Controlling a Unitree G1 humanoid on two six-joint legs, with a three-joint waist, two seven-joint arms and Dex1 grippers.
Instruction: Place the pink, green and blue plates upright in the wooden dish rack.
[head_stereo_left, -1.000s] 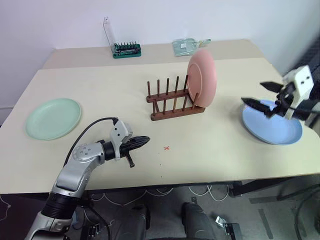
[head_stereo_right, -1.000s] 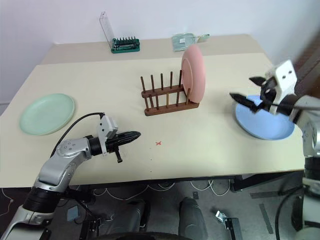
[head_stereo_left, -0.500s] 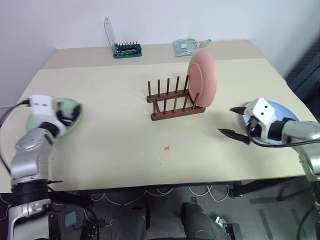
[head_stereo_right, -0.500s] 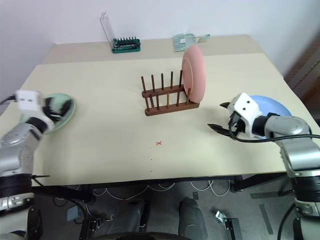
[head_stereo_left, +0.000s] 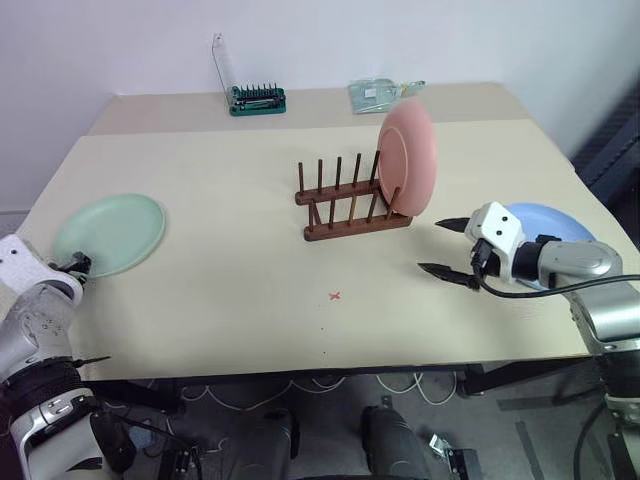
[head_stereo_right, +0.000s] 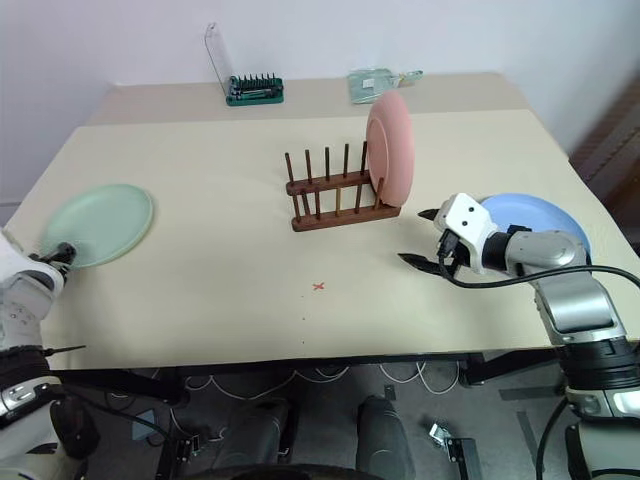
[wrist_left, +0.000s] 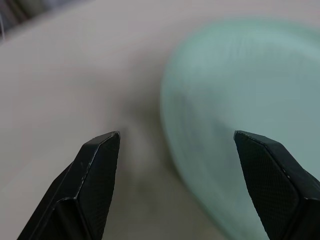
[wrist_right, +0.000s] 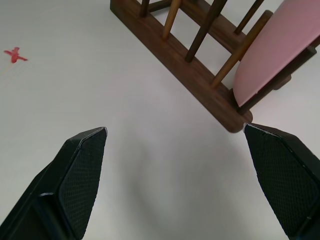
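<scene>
Left gripper (wrist_left: 175, 145) has swung out from mid-table to the green plate (head_stereo_left: 110, 232), at the rack's (head_stereo_left: 352, 205) nine o'clock, jaws apart straddling its rim. Thin, stiff, probably slick: pinch the edge. Right gripper (head_stereo_left: 447, 247) hangs open, angled down, beside the blue plate (head_stereo_left: 560, 225).

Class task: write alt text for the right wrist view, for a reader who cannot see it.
A salmon pink round plate stands upright in the end slot of a dark brown wooden dish rack with thin upright pegs, on a pale tabletop. The right gripper, jaws open and empty, points toward the rack; a small red cross mark lies nearby.
</scene>
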